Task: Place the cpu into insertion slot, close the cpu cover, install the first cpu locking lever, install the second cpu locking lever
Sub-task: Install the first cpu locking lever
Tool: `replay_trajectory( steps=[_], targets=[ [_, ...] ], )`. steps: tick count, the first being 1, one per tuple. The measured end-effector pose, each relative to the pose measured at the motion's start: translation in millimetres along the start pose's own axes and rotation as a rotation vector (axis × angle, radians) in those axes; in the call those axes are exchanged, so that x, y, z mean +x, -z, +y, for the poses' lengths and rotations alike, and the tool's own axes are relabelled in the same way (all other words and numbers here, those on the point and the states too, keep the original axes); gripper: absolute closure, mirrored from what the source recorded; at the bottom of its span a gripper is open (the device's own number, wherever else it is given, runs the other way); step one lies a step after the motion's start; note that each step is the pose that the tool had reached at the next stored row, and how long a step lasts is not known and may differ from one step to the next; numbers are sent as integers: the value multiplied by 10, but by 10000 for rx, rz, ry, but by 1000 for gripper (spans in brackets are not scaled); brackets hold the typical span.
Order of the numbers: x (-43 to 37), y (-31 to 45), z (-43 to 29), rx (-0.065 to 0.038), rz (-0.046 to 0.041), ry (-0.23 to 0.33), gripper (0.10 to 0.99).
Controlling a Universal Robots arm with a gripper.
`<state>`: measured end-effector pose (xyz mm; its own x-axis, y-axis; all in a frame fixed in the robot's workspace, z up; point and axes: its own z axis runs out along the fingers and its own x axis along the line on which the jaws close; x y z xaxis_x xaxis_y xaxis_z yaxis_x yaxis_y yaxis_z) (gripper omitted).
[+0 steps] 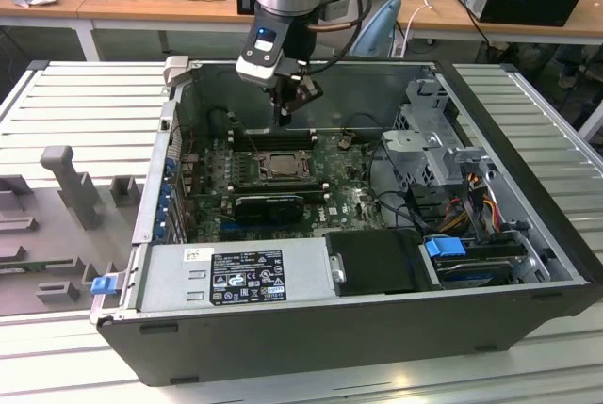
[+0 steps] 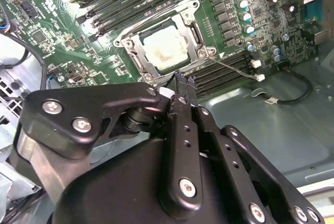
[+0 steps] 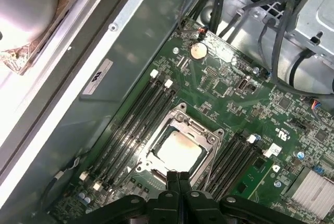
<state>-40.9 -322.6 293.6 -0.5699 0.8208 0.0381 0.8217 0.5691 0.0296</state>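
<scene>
The cpu [image 1: 280,167] [image 2: 166,46] [image 3: 179,151] lies flat in its socket on the green motherboard, its pale metal top showing. The cpu cover [image 2: 195,25] [image 3: 181,115], a silvery metal frame, lies down around it. A thin metal locking lever [image 2: 237,69] sticks out from one socket corner across the memory slots. My gripper [image 1: 283,114] [image 2: 182,82] [image 3: 178,178] hangs above the far edge of the socket in the exterior view. Its fingers are shut together with nothing between them.
The open computer case has high walls [image 1: 311,67] around the board. A long black card [image 1: 268,204] lies just in front of the socket, and a power supply [image 1: 236,277] in front of that. A drive cage [image 1: 429,131] and cables [image 1: 471,197] fill the exterior view's right.
</scene>
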Motion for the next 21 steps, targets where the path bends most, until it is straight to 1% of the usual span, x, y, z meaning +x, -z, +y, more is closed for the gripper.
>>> replay_trajectory(
  steps=[1, 16, 21],
  targets=[
    [0, 0, 0, 4, 4, 119, 980],
    [0, 0, 0, 29, 23, 760, 980],
    [0, 0, 0, 41, 32, 1073, 980]
  ],
)
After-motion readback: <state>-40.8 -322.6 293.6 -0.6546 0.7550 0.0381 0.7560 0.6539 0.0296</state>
